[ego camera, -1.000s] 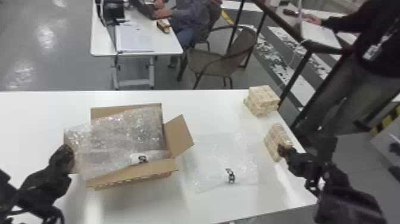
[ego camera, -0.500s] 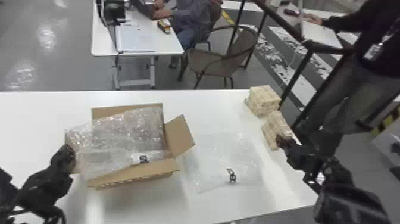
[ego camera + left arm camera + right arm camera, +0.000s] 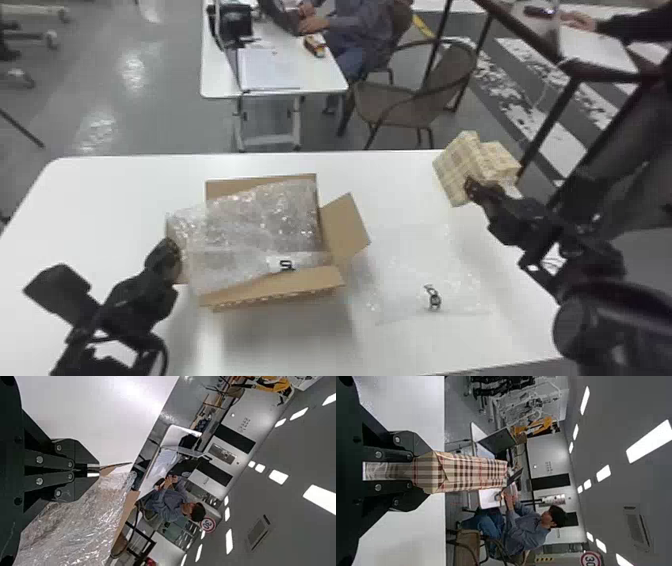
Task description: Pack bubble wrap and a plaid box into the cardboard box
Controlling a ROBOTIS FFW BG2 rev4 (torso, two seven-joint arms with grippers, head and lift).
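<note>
While my right gripper (image 3: 472,187) sits at the upper right of the head view, its fingers are clamped on one end of the plaid box (image 3: 451,169), which is tilted near the table's far right corner. Another plaid box (image 3: 501,161) shows just behind it; can't tell whether they touch. Cardboard box (image 3: 350,227) is open, left of centre, one flap folded out toward frame centre. Bubble wrap (image 3: 260,220) is heaped in it and spills over its left side. Left gripper (image 3: 173,252) is at centre-left, beside that side; left wrist view has its fingers together on a thin cardboard edge. Print noted: one black mark on the wrap in the box, near its front flap; another on a clear sheet (image 3: 405,280) lying flat on the white table (image 3: 280,345), lower right of centre. I also log a round, red-rimmed sign (image 3: 590,559) with dark digits, in the room behind.
</note>
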